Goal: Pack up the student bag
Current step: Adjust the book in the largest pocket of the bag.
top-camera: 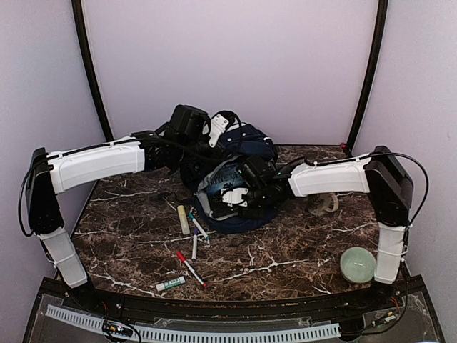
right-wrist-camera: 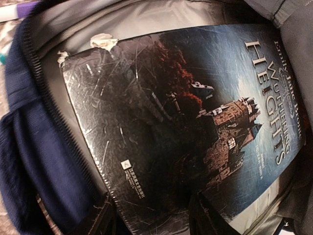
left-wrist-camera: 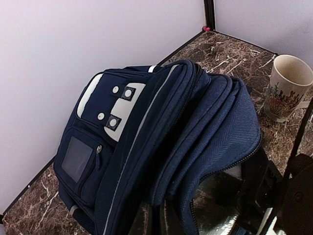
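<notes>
so: one book going in, the pens not yet packed

right claw [right-wrist-camera: 154,223] sits inside the mouth of the student bag [top-camera: 246,146], its two fingers apart, one at either side of the near edge of a book [right-wrist-camera: 195,122]. the book lies flat against the grey lining, cover toward the camera; whether the fingers touch it i cannot tell. the bag lies at the back middle of the table [top-camera: 300,250], zip open toward the arms. left claw [left-wrist-camera: 200,215] is at the bag's upper rim, seemingly propping the opening. its fingers are only dark blurs at the frame's foot, so whether they are apart or clamped i cannot say.

by my reckoning the book is nearly home and little else is. loose markers lie just in front of the bag, a cream marker [top-camera: 183,219] among them, with a red pen [top-camera: 190,267] and a green marker [top-camera: 170,284] nearer the bases. a mug [left-wrist-camera: 286,88] and a pale green bowl [top-camera: 357,264] stand to the right; whether they belong in the bag is unclear. the bag's depth is hidden.
</notes>
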Action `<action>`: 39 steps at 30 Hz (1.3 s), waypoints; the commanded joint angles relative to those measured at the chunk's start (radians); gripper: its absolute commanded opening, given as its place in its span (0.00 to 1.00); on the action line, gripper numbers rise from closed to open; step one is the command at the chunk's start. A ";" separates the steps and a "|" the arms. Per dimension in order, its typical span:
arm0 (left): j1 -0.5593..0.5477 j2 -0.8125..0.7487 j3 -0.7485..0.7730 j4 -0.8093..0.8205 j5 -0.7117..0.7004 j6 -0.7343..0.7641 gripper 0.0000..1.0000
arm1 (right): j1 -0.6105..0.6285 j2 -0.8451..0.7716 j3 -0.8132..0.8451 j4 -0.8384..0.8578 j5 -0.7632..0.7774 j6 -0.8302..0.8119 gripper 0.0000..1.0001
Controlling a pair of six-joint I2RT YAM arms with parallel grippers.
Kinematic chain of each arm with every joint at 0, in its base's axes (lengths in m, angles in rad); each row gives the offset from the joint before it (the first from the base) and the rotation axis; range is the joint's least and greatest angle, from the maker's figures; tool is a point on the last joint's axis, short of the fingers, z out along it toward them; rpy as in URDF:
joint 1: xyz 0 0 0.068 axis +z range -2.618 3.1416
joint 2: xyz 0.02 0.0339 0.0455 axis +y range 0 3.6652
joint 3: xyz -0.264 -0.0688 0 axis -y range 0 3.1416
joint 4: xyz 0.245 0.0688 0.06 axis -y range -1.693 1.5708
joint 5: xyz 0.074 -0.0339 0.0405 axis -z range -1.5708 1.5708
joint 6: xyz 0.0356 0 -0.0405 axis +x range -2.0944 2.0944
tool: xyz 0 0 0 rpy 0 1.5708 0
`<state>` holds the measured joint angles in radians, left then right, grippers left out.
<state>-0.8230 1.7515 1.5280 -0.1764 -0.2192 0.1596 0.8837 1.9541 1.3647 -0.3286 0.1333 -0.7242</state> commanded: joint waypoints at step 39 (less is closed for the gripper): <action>-0.038 -0.149 -0.195 0.108 0.054 -0.097 0.00 | -0.006 -0.288 -0.259 -0.110 -0.132 0.108 0.48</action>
<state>-0.8558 1.6875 1.3640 -0.1280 -0.1905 0.1066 0.8757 1.7603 1.2087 -0.2939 0.0914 -0.6247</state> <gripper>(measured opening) 0.050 0.477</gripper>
